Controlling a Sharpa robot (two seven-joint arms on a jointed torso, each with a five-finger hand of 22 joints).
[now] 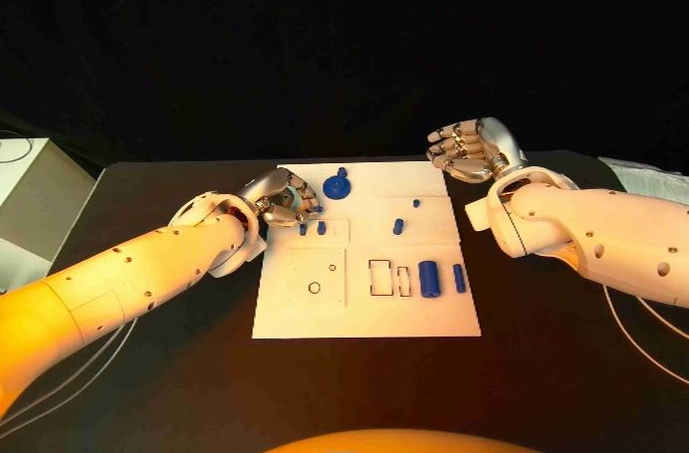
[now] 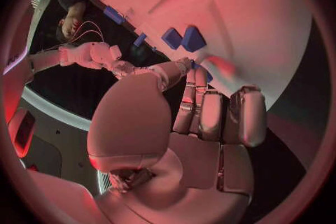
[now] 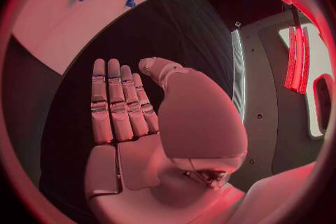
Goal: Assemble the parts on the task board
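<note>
The white board [image 1: 366, 319] lay flat in the middle of the black table [image 1: 158, 373], with small blue parts spread over it: a round piece with a tab [image 1: 338, 186] near its far edge, two short pegs [image 1: 312, 229] beside its left edge, a small stud [image 1: 398, 227] near its centre, and a thick cylinder [image 1: 428, 277] with a thinner pin [image 1: 460, 278] beside it toward the right edge. Open rectangular slots [image 1: 380, 278] sat just left of the cylinder. The parts looked like small rigid plastic, probably light and smooth, likely to roll or skid if nudged; the cylinder would best be pinched across its middle, the pegs at their sides. The left hand [image 1: 283, 200] hung over the board's left edge just by the two pegs, fingers curled in; whether they pinched a part could not be told, though blue pieces [image 2: 183, 38] lay right beyond the fingertips in its wrist view. The right hand [image 1: 468, 149] stood off the board's far right corner, fingers straight and together [image 3: 117, 102], holding nothing.
</note>
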